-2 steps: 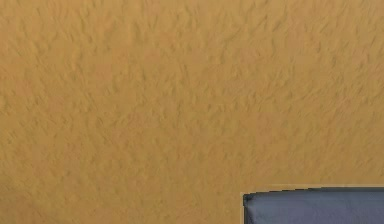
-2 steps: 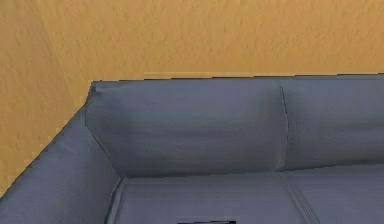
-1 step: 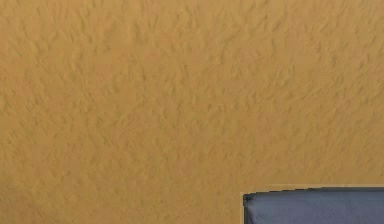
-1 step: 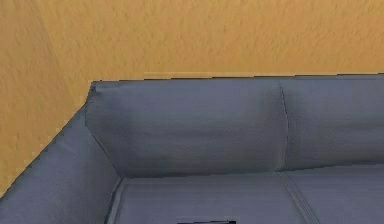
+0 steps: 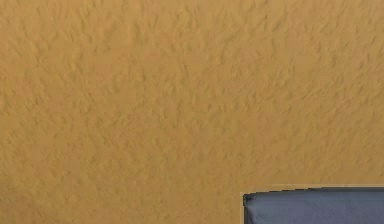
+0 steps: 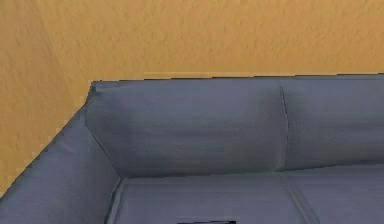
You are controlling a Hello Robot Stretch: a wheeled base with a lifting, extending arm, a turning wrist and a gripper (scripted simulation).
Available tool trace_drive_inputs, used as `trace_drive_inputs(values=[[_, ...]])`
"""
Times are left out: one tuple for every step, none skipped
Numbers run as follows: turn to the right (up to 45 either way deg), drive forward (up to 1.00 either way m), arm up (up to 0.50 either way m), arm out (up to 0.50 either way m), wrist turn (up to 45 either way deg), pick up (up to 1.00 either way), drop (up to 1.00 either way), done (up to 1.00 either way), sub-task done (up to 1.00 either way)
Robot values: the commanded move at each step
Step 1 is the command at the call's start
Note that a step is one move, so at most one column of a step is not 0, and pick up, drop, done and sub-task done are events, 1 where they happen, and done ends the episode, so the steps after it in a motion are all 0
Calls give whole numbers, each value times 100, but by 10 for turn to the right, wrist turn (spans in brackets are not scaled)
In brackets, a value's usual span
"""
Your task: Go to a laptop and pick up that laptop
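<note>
Dark flat shape (image 6: 205,221) on blue-grey sofa (image 6: 190,130); orange wall (image 5: 150,100) behind.

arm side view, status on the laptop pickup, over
Arm side view: blue-grey sofa, its corner also at the forward view's lower right. On its seat, dark flat edge at the picture's bottom, laptop unconfirmed. Dead ahead: orange wall.
</note>
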Motion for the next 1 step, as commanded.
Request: trace_drive_inputs(values=[[0,0,0,0,330,0,0,0,0]])
